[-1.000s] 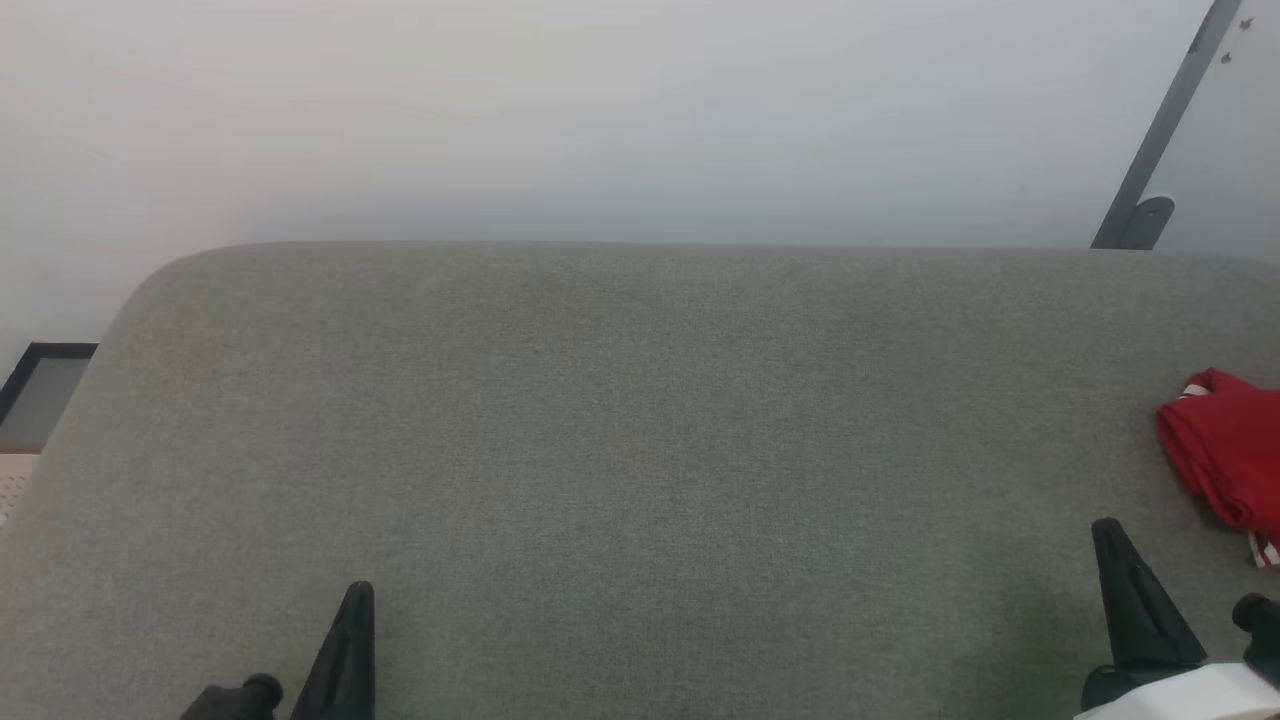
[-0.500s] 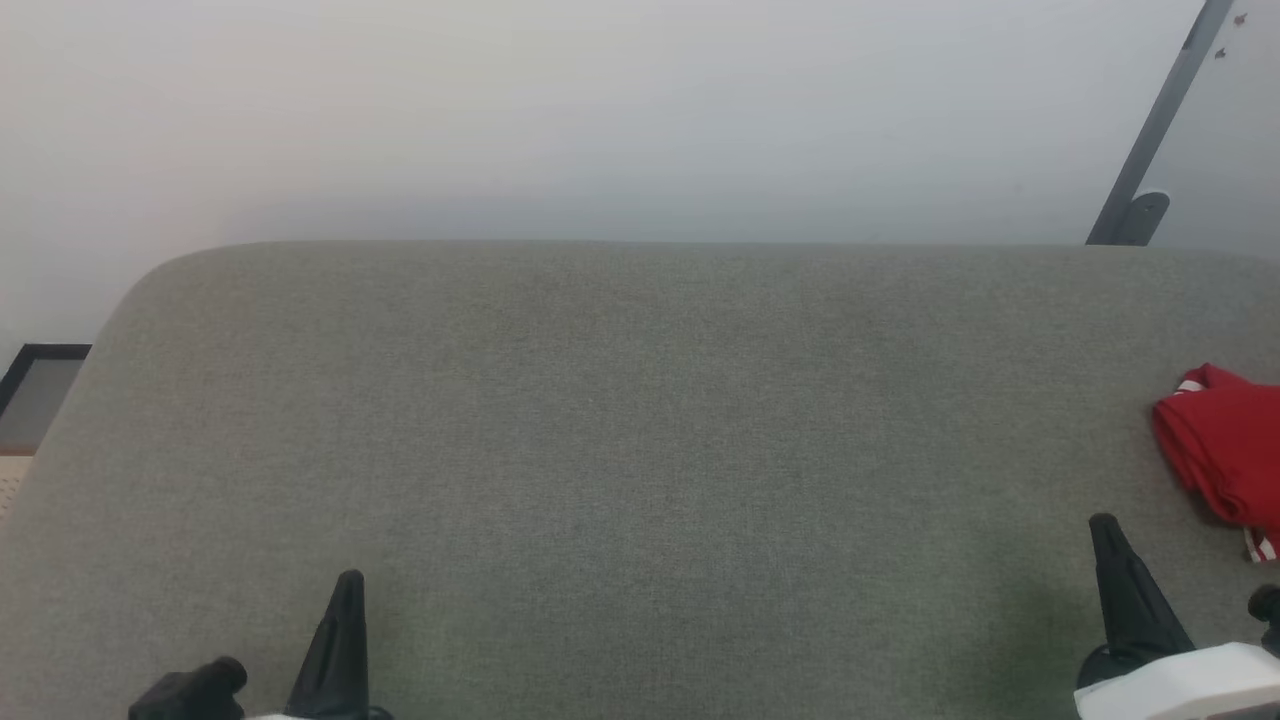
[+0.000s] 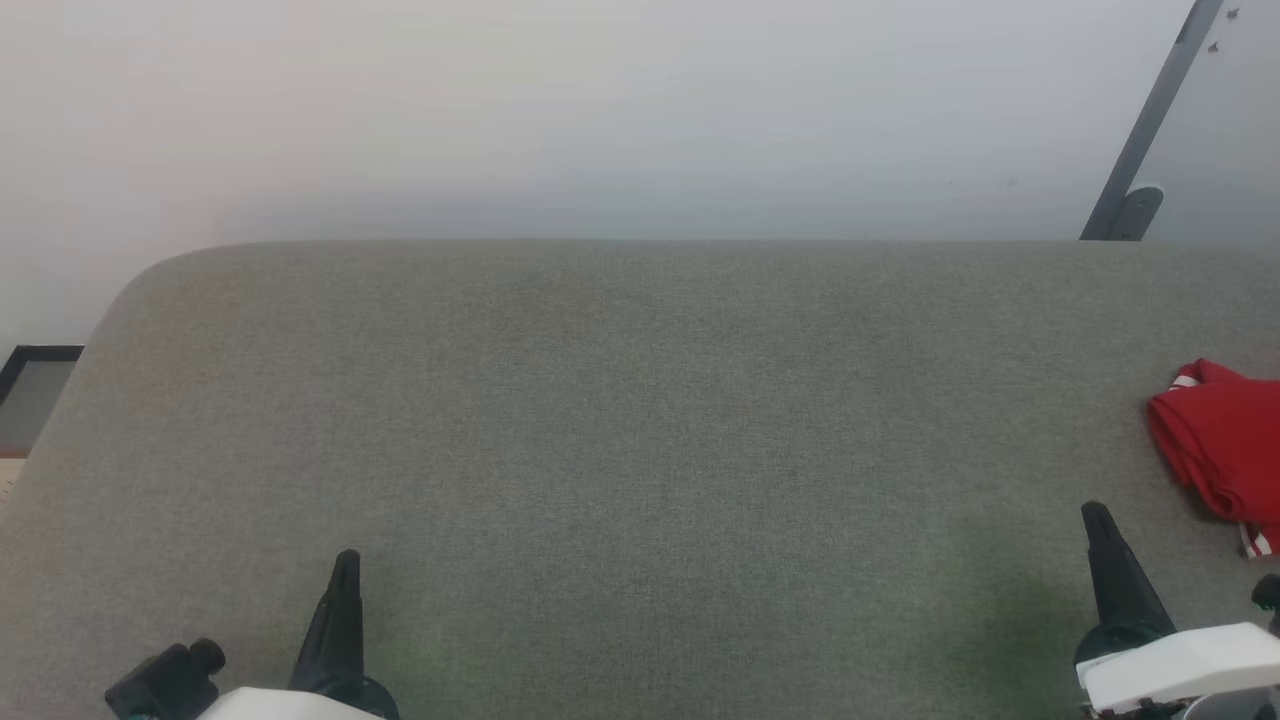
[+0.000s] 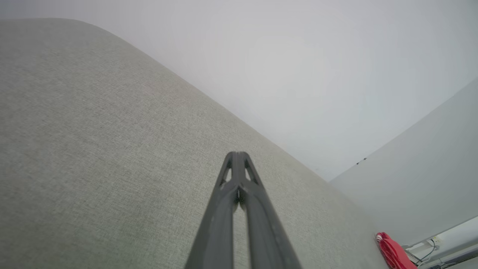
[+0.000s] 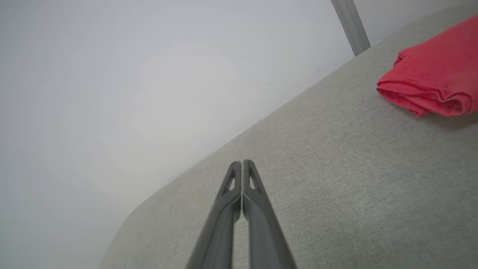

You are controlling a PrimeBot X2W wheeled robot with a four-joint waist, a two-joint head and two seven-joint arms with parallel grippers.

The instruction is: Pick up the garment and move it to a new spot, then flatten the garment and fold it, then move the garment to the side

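While left pincer (image 4: 238, 155) and right pincer (image 5: 242, 163) sit pressed together, empty, garment (image 5: 435, 80) lies folded ahead-right of the right pincer.

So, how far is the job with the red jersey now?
Done, it seems: the small red jersey lies folded in a compact bundle at the right edge of the grey fabric surface, so picking up, flattening, folding and moving aside look complete. In hand: nothing; the left gripper and the right gripper are shut and empty, apart from it. Left: apparently nothing.
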